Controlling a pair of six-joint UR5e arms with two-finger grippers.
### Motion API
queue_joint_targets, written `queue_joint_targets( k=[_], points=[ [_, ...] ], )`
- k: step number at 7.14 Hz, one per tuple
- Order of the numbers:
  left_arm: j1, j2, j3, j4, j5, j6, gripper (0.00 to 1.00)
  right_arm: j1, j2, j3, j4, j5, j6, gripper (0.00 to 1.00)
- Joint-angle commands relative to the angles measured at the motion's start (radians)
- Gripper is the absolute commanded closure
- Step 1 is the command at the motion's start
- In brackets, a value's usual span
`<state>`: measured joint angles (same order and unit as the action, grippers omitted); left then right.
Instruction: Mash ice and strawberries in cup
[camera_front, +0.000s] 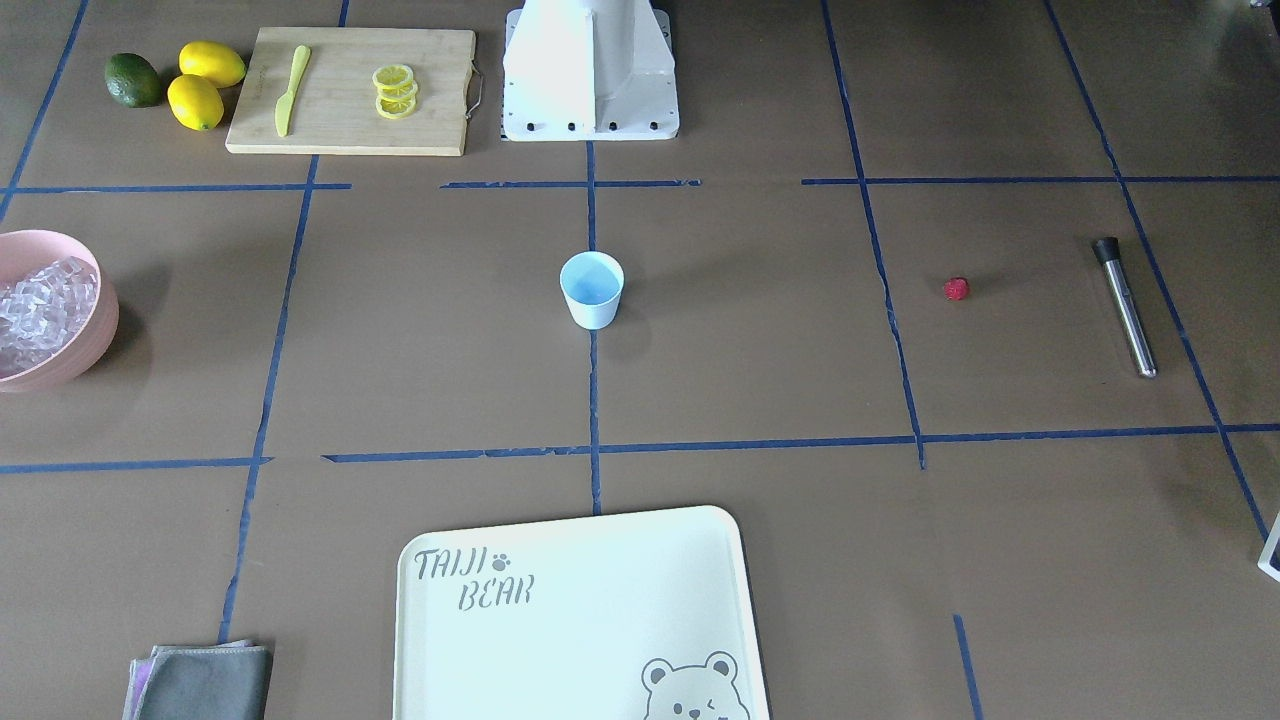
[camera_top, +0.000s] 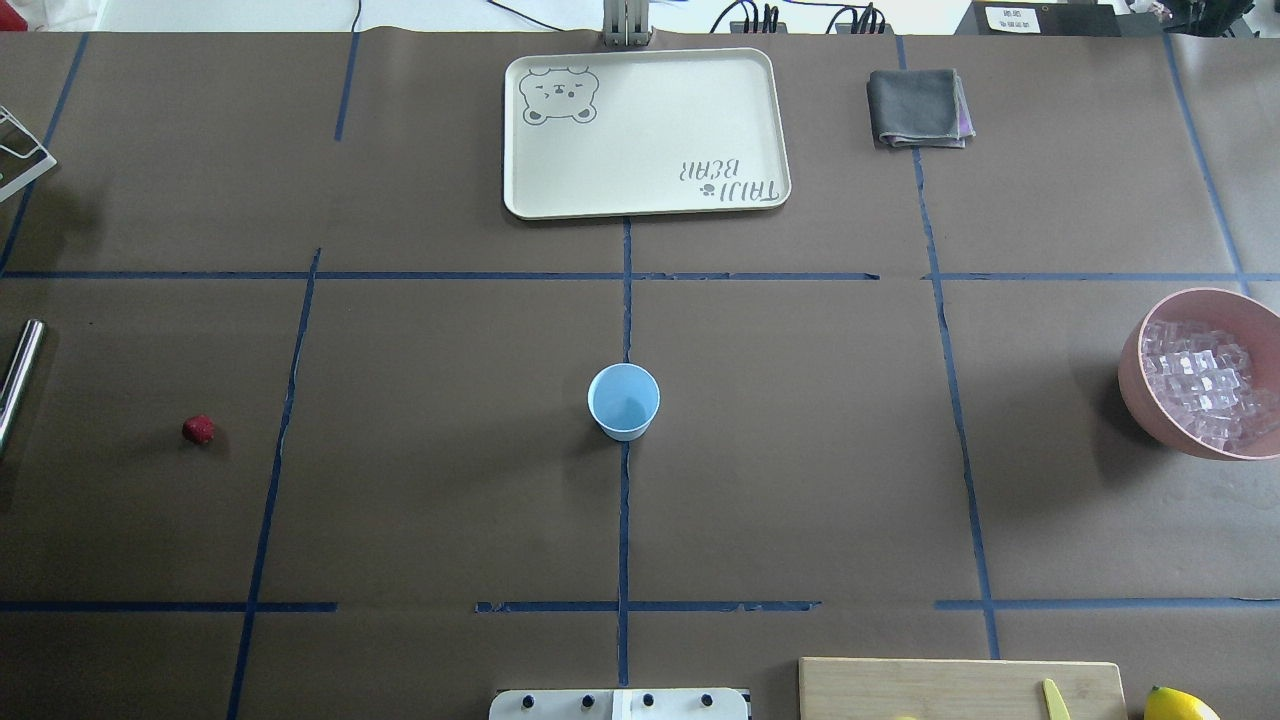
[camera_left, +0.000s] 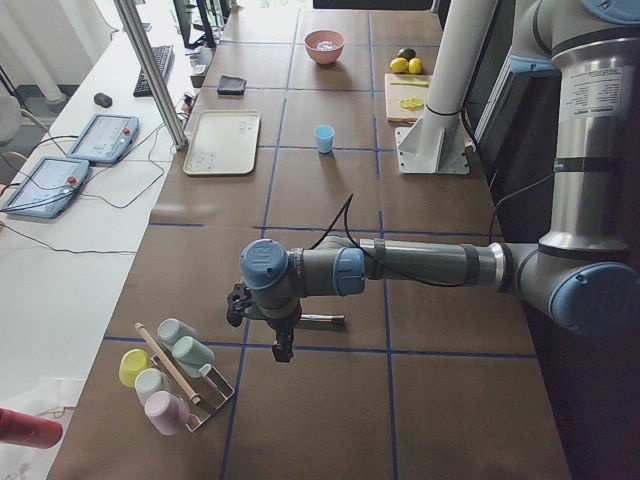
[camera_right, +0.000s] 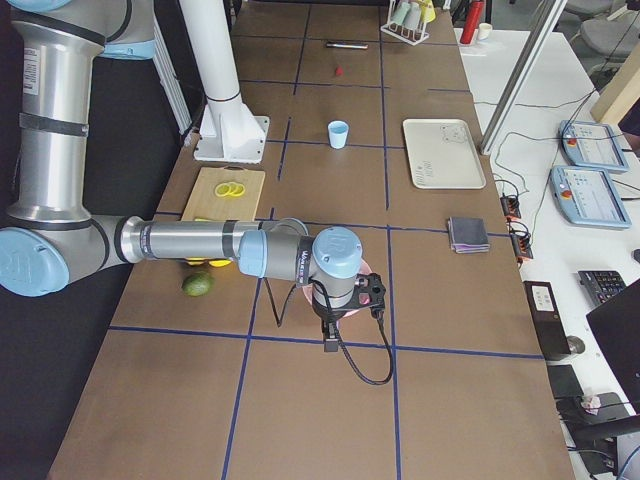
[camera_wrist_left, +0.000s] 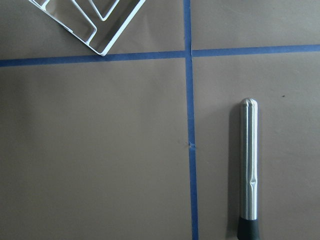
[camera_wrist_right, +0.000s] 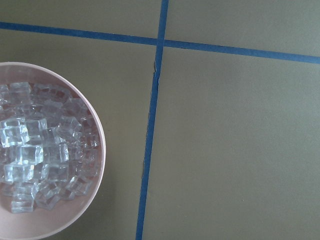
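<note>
Printed in grey capitals on the cream tray, at six o'clock from the cup in the front-facing view: lettering reading "TAIJI BEAR", on two lines, toward ten o'clock of the tray's face. Followed by a small paw-print mark right after "TAIJI". Paired with a bear-face drawing at five o'clock. Seen upside down from overhead. Fine print on white stickers on the left arm and right arm: too small to read. Likewise a white label past the table's far edge.
</note>
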<state>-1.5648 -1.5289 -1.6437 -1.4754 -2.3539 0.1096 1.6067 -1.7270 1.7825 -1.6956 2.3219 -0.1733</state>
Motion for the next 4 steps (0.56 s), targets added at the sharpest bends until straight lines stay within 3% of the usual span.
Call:
queue_joint_targets(
  k=[1, 4],
  points=[
    [0.021, -0.011, -0.019, -0.043, -0.001, -0.04, 0.0, 0.001, 0.001, -0.002, 0.001, 0.005, 0.002, 0.0],
    [0.031, -0.002, -0.005, -0.048, 0.004, -0.047, 0.0, -0.001, -0.011, -0.005, 0.001, 0.056, 0.0, 0.0]
  ],
)
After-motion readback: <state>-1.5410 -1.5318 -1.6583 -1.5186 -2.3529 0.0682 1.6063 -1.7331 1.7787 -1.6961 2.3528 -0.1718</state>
